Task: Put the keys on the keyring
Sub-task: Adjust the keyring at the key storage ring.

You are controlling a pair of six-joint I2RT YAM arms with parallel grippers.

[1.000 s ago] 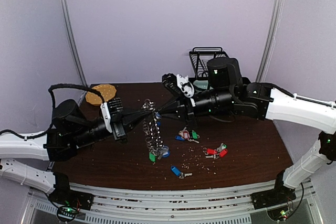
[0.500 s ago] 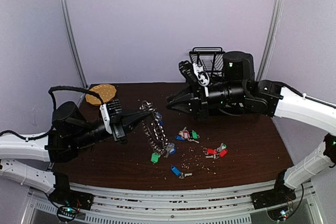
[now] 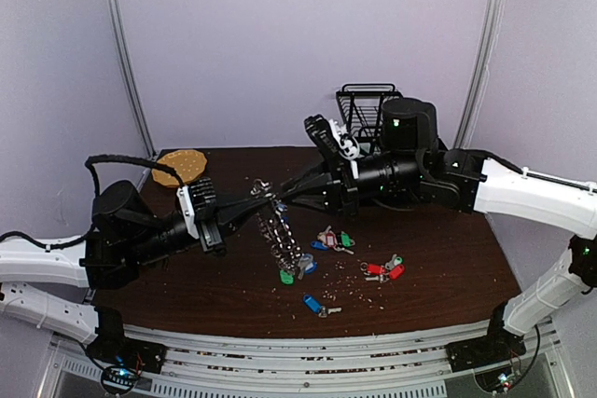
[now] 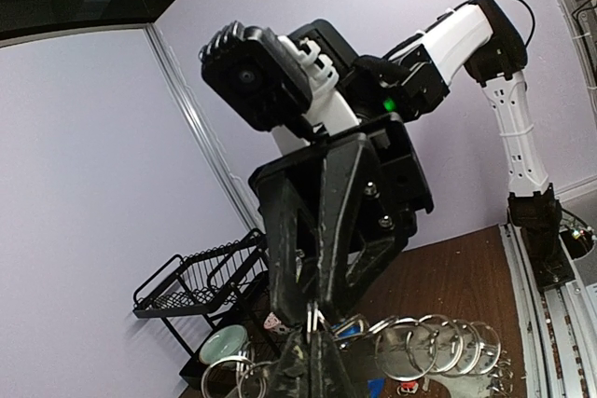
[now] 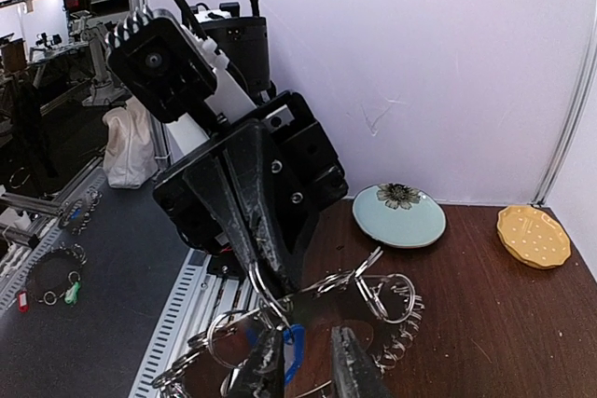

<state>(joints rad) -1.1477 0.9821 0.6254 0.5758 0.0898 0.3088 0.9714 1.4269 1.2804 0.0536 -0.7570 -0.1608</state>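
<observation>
The keyring (image 3: 277, 230), a chain of linked silver rings, hangs from my left gripper (image 3: 257, 199), which is shut on its top ring above the table. A green-tagged key (image 3: 287, 277) and a blue-tagged one (image 3: 306, 267) dangle at the chain's low end. My right gripper (image 3: 283, 195) is tip to tip with the left one, its jaws apart. In the right wrist view, the right gripper (image 5: 303, 370) straddles a blue tag (image 5: 295, 347) just below the ring held by the left gripper (image 5: 270, 267). Loose keys lie on the table: a mixed cluster (image 3: 332, 240), a red pair (image 3: 384, 269) and a blue one (image 3: 313, 304).
A black wire rack (image 3: 364, 104) stands at the back behind the right arm, with a pale blue plate (image 5: 399, 216) near it. A yellow round disc (image 3: 180, 167) lies at the back left. Crumbs (image 3: 354, 277) are scattered over the dark wooden table (image 3: 448, 249).
The right gripper opened, pulled back up and to the right, then returned to the top ring with its jaws apart. The chain's low end swung right. The left gripper held still.
</observation>
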